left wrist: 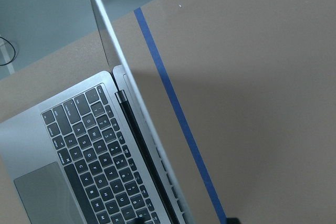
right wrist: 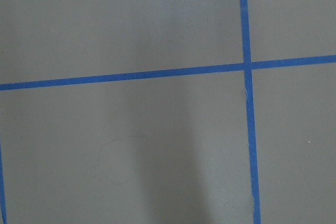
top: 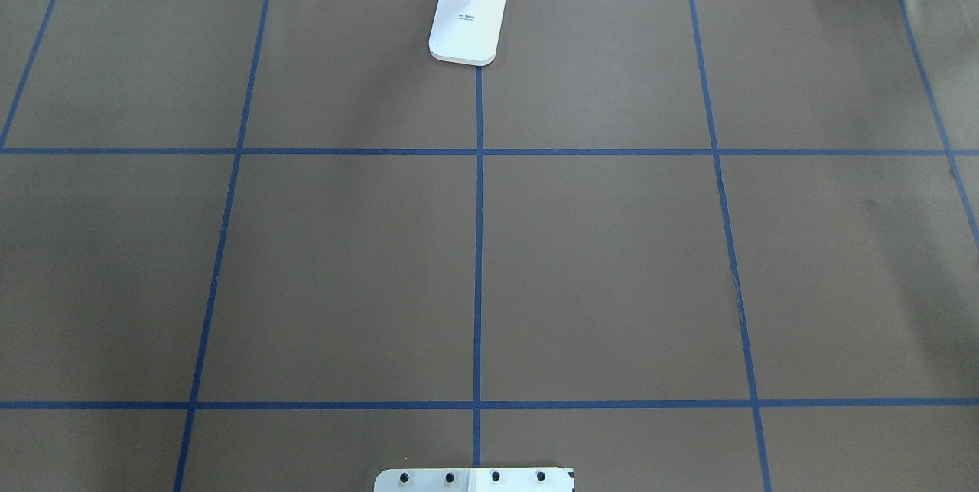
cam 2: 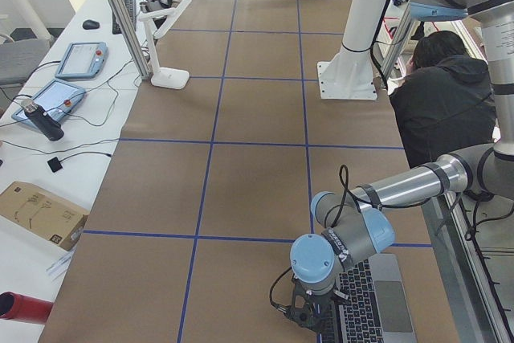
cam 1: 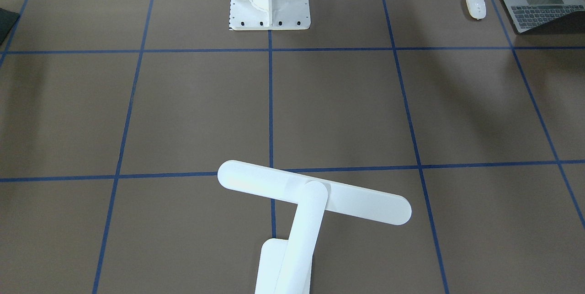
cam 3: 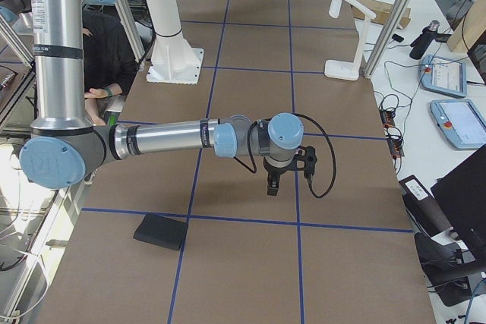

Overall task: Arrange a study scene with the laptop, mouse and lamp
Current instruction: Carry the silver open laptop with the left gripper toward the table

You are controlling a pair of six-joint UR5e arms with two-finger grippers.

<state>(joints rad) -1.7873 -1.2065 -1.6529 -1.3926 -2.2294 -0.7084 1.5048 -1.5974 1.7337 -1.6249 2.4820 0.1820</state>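
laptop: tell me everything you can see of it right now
The laptop is slim grey metal, with black keys and a large grey trackpad on the robot's side. It is open, lid raised, seen nearly edge-on from the left wrist. It lies flat on the brown table cover at the robot's left end. The mouse lies beside it, apart. The left gripper hangs by the lid edge; contact cannot be told.
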